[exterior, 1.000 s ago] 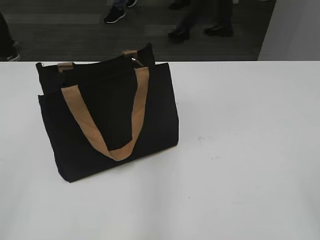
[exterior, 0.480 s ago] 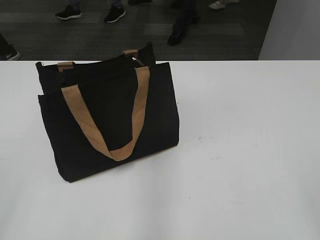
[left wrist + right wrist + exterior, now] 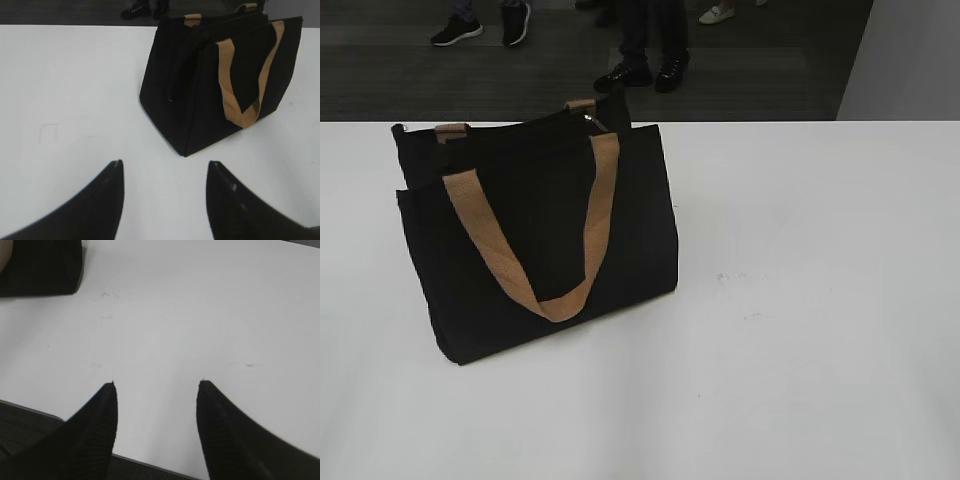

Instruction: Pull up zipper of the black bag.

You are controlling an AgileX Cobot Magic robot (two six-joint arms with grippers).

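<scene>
Black bag (image 3: 535,235) upright; zipper (image 3: 591,121) pull barely discernible at its top rim. Left gripper (image 3: 164,167) and right gripper (image 3: 156,386) spread wide, empty, well apart from the bag.

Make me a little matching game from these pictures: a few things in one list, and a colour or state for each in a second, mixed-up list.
Things:
1. black bag
2. strap handle
3. left gripper
4. table

Colour or state:
A. tan, hanging in a loop down the front
B. white, with a few faint marks
C. open, holding nothing
D. standing upright on the table's left side in the exterior view

Pairs: 1-D, 2-A, 3-C, 4-B
</scene>
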